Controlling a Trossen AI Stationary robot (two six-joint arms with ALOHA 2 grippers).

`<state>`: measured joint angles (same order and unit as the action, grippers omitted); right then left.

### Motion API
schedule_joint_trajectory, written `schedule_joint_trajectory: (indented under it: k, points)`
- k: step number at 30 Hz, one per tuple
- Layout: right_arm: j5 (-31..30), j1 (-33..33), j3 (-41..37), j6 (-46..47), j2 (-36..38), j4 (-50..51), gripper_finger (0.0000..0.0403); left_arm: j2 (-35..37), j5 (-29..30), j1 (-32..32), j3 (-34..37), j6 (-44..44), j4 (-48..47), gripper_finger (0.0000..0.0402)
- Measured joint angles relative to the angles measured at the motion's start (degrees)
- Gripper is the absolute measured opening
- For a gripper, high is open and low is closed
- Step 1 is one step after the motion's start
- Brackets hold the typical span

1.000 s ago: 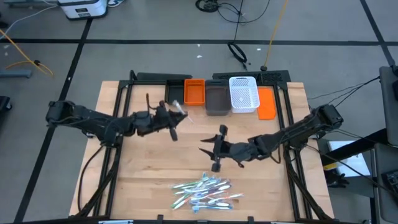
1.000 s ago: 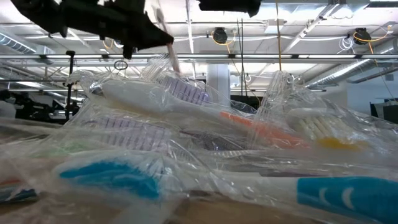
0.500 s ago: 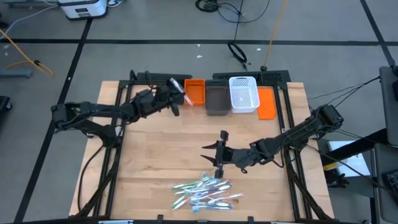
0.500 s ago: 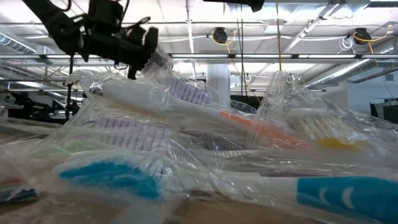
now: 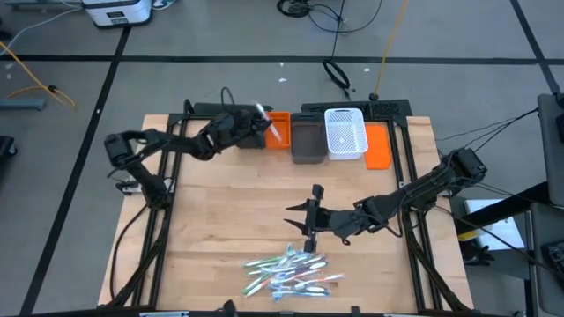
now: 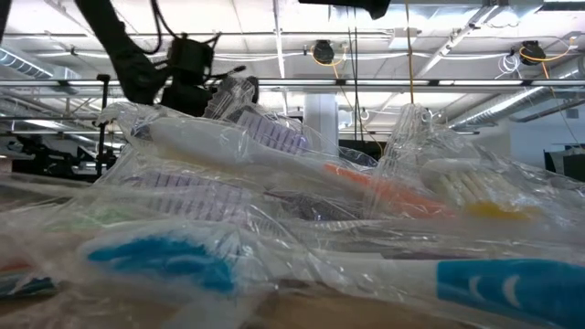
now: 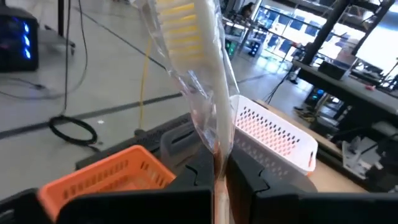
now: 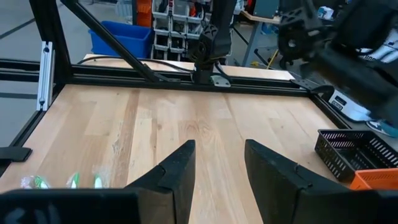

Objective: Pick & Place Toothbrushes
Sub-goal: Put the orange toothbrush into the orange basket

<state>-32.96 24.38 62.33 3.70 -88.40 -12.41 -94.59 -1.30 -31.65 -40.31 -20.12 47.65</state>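
Note:
My left gripper (image 5: pixel 256 129) is at the far side of the table, beside the left orange bin (image 5: pixel 278 134), and is shut on one toothbrush (image 5: pixel 267 120) in a clear wrapper. The left wrist view shows the brush's white handle and yellow bristles (image 7: pixel 180 18). The other wrapped toothbrushes (image 5: pixel 289 271) lie in a heap on the table near its near edge and fill the low view (image 6: pixel 274 210). My right gripper (image 5: pixel 308 220) is open above the bare wood, just beyond the heap, and touches nothing. My left gripper pinches the wrapped toothbrush near its middle (image 7: pixel 217 163) between its two fingers (image 7: pixel 200 173). The brush is lifted clear and sticks out past the fingertips, bristle end farthest away, tilted over the orange bin. The wrapper hangs loose around the handle.
Along the far edge stand a row of bins: the left orange bin, a dark grey bin (image 5: pixel 307 143), a white mesh basket (image 5: pixel 345 134) and another orange bin (image 5: pixel 379 148). Black frame rails (image 5: pixel 176 167) border the table. Bare wood lies between the bins and the heap.
My left gripper has carried the wrapped toothbrush from the middle left of the table toward the far edge and to the right, ending beside the left orange bin. It has stayed shut on the brush throughout. The heap has not moved.

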Motion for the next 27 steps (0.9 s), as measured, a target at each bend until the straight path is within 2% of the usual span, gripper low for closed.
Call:
schedule_joint_trajectory:
  k: [8,18,22,27]
  points:
    - [0.03,0.00,-3.92,0.00,-0.02,-6.15,0.0130,-6.40,0.86,-1.44,-9.47,0.04,-9.84,0.0009]
    - [0.03,0.48,-4.18,0.15,-0.02,-6.63,0.0130,-6.44,1.80,-3.64,-9.93,-6.03,-15.03,0.0012]
    - [0.01,0.48,-4.18,0.15,-0.02,-6.76,0.0130,-6.40,1.84,-3.54,-9.93,-6.15,-14.65,0.0005]
    - [0.01,0.48,-4.18,0.06,-0.02,-7.58,0.0130,-6.40,3.55,-3.09,-9.93,-7.31,-15.07,0.0015]
